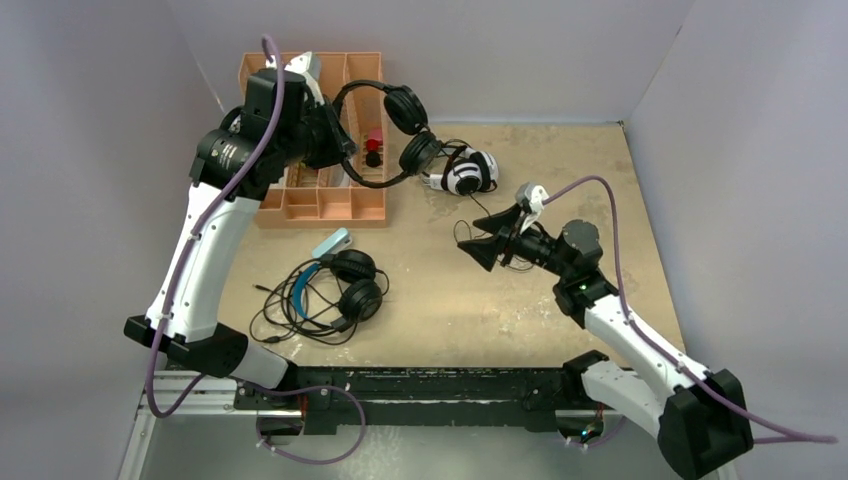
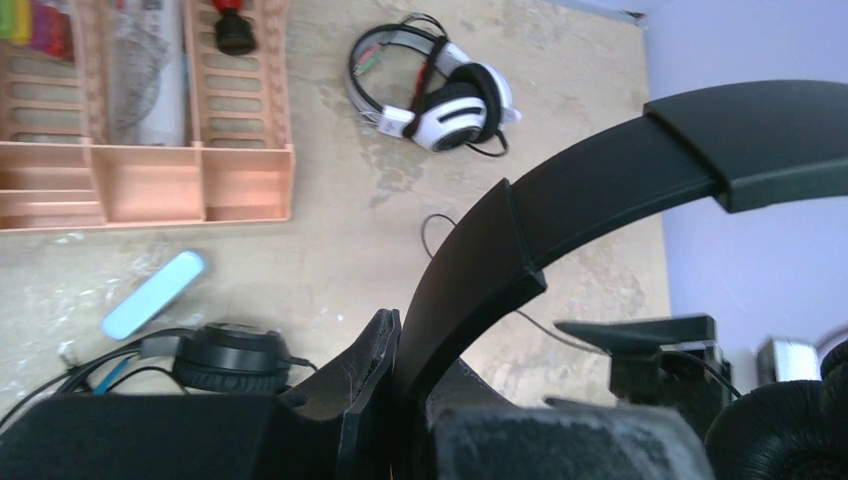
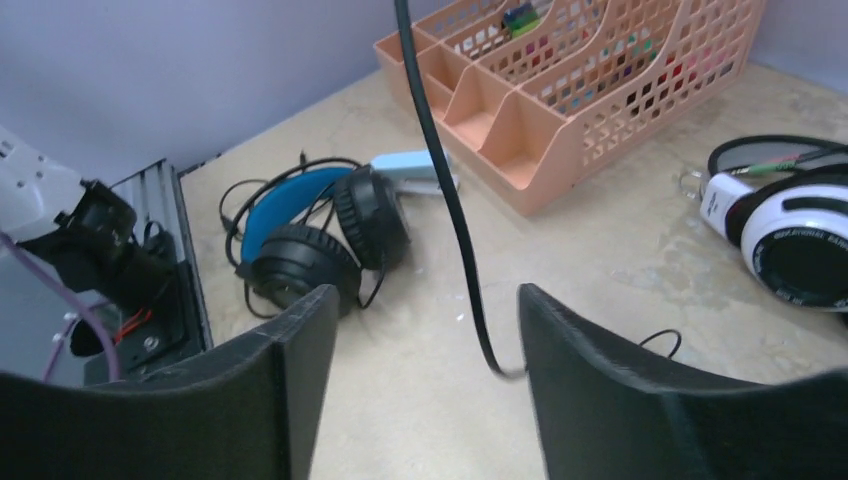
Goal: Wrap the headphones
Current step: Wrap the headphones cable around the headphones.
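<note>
Left tool (image 2: pixel 398 378) pinches black headband (image 2: pixel 600 190); right tool (image 3: pixel 420 330) spread astride cable (image 3: pixel 450 200); white earcup (image 3: pixel 805 250) lettering partly readable.

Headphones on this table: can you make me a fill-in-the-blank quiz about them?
The left hand grips the all-black headphones by their ____.
A thin black cable hangs between the right hand's open ____.
The headphones nearest the left arm's base have a ____ headband.
Missing words: headband; fingers; blue.
</note>
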Motion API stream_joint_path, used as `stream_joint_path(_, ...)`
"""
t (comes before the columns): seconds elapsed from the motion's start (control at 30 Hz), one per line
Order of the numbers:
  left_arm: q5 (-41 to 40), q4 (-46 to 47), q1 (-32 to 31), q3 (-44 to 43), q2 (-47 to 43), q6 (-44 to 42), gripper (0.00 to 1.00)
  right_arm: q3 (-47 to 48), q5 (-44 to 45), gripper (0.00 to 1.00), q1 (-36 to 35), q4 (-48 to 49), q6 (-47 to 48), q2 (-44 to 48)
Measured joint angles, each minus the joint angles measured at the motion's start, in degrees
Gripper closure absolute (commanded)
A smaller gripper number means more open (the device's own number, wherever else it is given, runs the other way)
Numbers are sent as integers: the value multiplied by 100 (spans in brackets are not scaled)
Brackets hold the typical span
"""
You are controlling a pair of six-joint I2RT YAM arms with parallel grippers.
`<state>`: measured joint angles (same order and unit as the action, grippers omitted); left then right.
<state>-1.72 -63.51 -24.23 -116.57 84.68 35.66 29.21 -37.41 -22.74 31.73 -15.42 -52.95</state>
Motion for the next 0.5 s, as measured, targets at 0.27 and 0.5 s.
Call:
stream_joint_path(0.27, 1272, 518, 17, 522, -236, -2, 100, 422, 570, 79, 81, 817, 203, -1075)
stream_joint_path(0.5, 2081, 723, 15, 1639, -581, -719, 100, 1853, 957, 97, 927, -330, 1062, -780)
